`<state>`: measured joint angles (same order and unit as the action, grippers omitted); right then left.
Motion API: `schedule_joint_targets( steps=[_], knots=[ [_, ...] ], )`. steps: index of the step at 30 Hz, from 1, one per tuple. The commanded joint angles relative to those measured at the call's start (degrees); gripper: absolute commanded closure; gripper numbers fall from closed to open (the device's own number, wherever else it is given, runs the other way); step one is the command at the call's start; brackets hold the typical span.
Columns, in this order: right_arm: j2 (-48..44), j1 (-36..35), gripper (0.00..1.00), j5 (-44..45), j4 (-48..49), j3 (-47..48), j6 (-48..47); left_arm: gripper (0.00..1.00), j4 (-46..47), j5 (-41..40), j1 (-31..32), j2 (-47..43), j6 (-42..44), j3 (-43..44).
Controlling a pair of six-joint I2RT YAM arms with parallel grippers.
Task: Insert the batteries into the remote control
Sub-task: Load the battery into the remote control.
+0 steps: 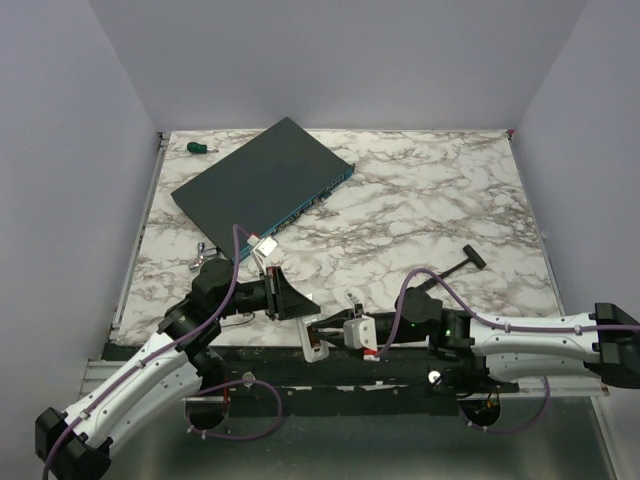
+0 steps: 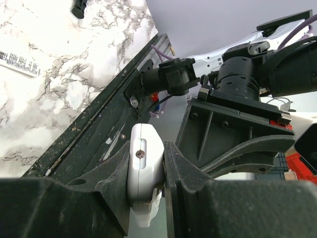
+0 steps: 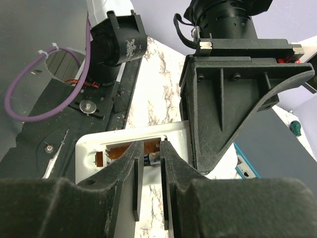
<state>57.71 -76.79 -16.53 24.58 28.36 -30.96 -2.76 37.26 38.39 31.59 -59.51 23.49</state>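
Two arms, same build. Left arm (image 1: 130, 390): white tubular links, black joint housings, black end block. Right arm (image 1: 530, 335) is alike, with a small green light (image 1: 437, 323) on a black joint. A thin purple cable (image 1: 236, 250) loops off the left arm; a second purple cable (image 1: 425, 272) arcs over the right. The matte black plastic fingers (image 3: 124, 168) are wedge-shaped and ribbed, with small dark screws (image 3: 200, 78) in the housing. A white zip tie (image 3: 54, 47) sits on the cable.

This is a robotics lab test cell. Plain pale-lilac walls (image 1: 70, 150) box in a white marble-patterned tabletop (image 1: 430, 190). A white-and-black left robot arm (image 1: 130, 385) and matching right robot arm (image 1: 530, 335), trailing purple cables (image 1: 236, 255), sit bolted along its near edge.
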Motion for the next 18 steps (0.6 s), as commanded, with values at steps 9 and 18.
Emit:
schedule_joint_targets(
  steps=[9, 18],
  knots=[
    [0.97, 0.07, 0.75, -4.44, -4.72, -3.24, 3.01, 1.00, 2.85, -1.75, 0.15, -1.88, -0.22, 3.94],
    [1.58, 0.09, 0.76, -4.73, -8.81, -2.88, 2.40, 1.00, 2.86, -2.01, 0.10, -2.76, -0.78, 4.36]
  ],
)
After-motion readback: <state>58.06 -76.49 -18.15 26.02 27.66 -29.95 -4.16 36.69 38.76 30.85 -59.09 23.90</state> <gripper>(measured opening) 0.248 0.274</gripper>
